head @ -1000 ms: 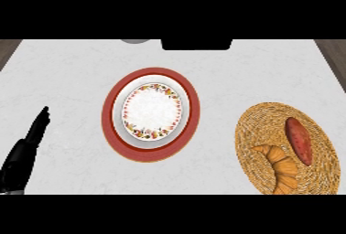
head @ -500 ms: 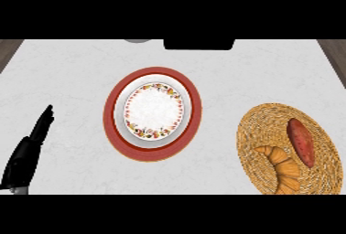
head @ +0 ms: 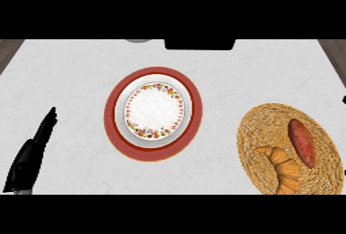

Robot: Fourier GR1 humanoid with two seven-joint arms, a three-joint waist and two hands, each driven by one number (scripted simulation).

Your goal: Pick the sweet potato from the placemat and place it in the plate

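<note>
A reddish sweet potato [head: 301, 142] lies lengthwise on the right half of a round woven placemat [head: 260, 132] at the right of the counter. The white plate [head: 154, 111] with a flowered rim sits in the middle, on a red round mat [head: 116, 98]. My left hand [head: 32, 154] shows at the lower left, fingers straight and pointing up, far from both. It holds nothing. My right hand's fingertips just show at the right edge.
A golden croissant [head: 282, 166] lies on the same placemat, just left of and below the sweet potato. A dark block [head: 200, 44] and a grey round object [head: 138, 40] sit at the counter's far edge.
The view has shifted slightly, so everything sits a little further right. The left hand keeps its pose.
</note>
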